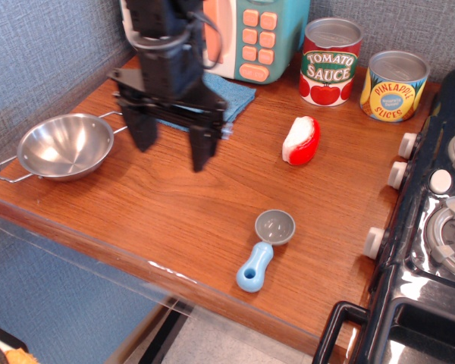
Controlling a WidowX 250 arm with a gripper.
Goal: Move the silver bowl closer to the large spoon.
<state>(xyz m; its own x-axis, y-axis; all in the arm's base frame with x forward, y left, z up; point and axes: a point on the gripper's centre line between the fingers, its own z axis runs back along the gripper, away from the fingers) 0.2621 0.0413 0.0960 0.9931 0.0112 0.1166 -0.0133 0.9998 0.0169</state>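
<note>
To the left of my pincer, the silver bowl [64, 146] sits near the table's [174, 205] edge. My pincer [171, 151] hangs above the wood, its two fingers wide apart, holding nothing. To the right and nearer the front edge lies the large spoon [265, 249].

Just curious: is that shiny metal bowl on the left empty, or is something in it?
Empty. The silver bowl sits upright on the wooden counter, and its bare inside shows only reflections.
</note>
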